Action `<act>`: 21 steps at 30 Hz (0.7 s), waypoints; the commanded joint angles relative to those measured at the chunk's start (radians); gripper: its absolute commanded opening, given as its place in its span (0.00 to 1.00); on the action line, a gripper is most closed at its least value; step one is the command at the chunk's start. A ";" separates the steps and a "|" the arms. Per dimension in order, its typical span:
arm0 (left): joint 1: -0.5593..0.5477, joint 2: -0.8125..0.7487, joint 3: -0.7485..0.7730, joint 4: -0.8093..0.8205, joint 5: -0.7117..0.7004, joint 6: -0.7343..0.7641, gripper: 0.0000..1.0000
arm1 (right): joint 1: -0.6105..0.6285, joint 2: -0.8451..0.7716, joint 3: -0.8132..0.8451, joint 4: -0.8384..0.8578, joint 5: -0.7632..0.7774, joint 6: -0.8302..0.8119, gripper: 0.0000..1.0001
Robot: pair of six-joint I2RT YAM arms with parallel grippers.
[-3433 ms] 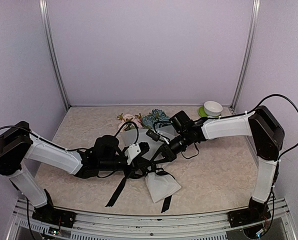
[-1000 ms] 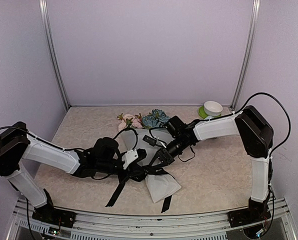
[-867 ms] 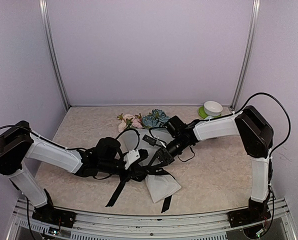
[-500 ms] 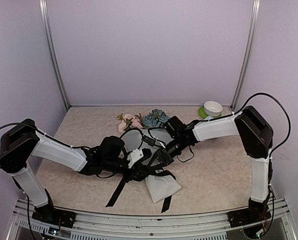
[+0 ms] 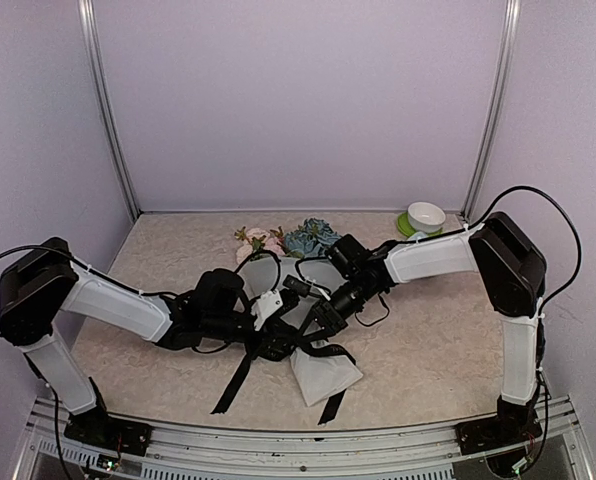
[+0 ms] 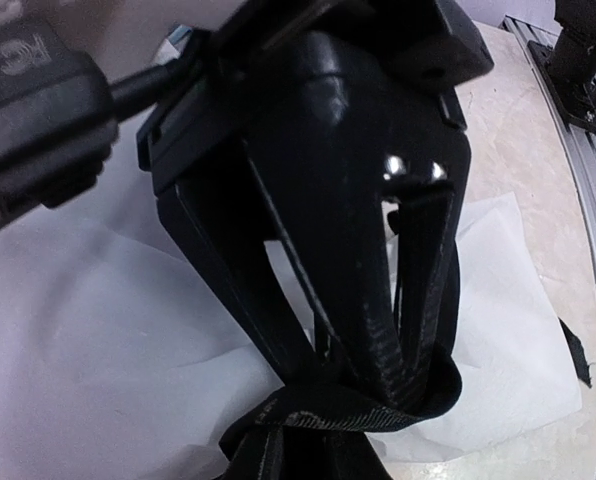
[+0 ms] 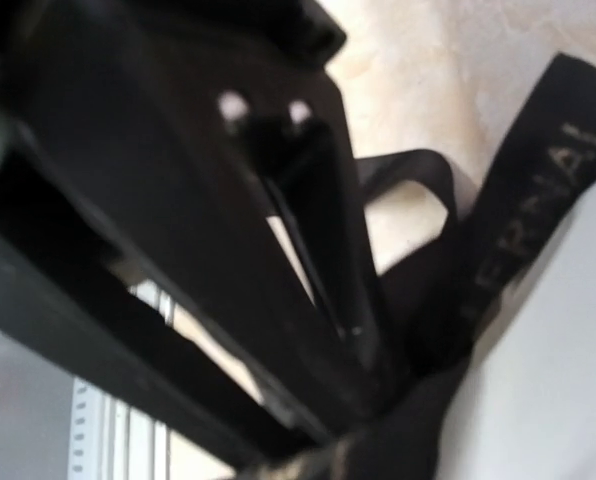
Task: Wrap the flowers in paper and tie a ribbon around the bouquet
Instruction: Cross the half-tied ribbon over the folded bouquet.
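Left arm: the two black fingers point(image 6: 423, 300) of the left gripper point(image 6: 363, 380) are being held slightly apart at their tips at a fold of the narrow black satin ribbon with light lettering point(image 6: 318, 415). The ribbon is looped around the fingertips just above the frosted translucent white wrapping paper point(image 6: 98, 330).

Right arm: the right gripper point(image 7: 353, 400) is being shown blurred in its wrist view. Its fingers point(image 7: 328, 250) are being brought to a narrow point at a bunch of the same ribbon, with a thin slit of light between them. Whether the ribbon is being gripped or let go cannot be told. A lettered strand is being carried up to the right of those fingertips, along the paper's edge.

Overhead: both grippers are being held together over the middle of the paper-wrapped bouquet point(image 5: 325, 372), which is lying slantwise on the beige marbled table point(image 5: 438, 330).
- Far end: pale pink roses point(image 5: 266, 243) and blue hydrangea head point(image 5: 311, 237).
- Near end: the paper's foot, right of centre.
- Two ribbon tails are being trailed toward the near edge.
- A white bowl point(image 5: 426, 214) is being kept at far right, well apart.
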 commanded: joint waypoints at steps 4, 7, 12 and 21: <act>0.009 -0.026 -0.018 0.096 0.012 -0.020 0.17 | 0.012 -0.026 -0.003 -0.007 0.014 -0.009 0.18; 0.009 -0.015 -0.009 0.091 0.017 -0.024 0.18 | 0.012 -0.035 -0.003 0.006 0.011 0.000 0.03; 0.009 -0.033 -0.027 0.085 0.011 -0.028 0.24 | 0.010 -0.061 -0.004 0.004 0.030 0.005 0.00; 0.003 -0.174 -0.111 0.043 -0.071 0.011 0.45 | -0.007 -0.093 -0.005 0.025 0.065 0.047 0.00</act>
